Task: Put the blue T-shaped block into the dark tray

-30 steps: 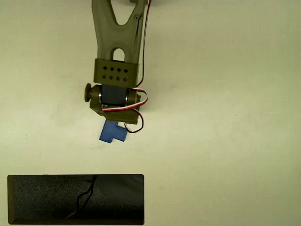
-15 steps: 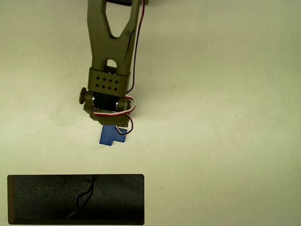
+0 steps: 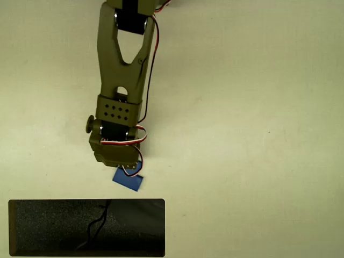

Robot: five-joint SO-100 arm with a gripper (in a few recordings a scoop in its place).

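**Op:** Lower left of centre in the overhead view, I have the gripper (image 3: 127, 173) pointing down the frame, with the olive-green arm (image 3: 121, 59) running up to the top edge behind it.

**Desk:** Where is the block?

**Op:** I see the blue T-shaped block (image 3: 128, 181) poking out just below the gripper's housing. Only its lower part shows; the rest sits under the wrist, so I cannot make out the T outline.

**Desk:** Is the claw clamped on it?

**Op:** I cannot tell. The fingers are hidden beneath the motor body and the red-and-white wires (image 3: 131, 144), so whether they are apart or pinched on the block is not visible to me.

**Desk:** And the tray?

**Op:** I have the dark tray (image 3: 48, 203) along the bottom left of the frame, long side horizontal, with 2 thin wiggly lines (image 3: 97, 224) on its speckled floor. The block is just above the tray's upper rim, over the pale table (image 3: 252, 134), not inside the tray.
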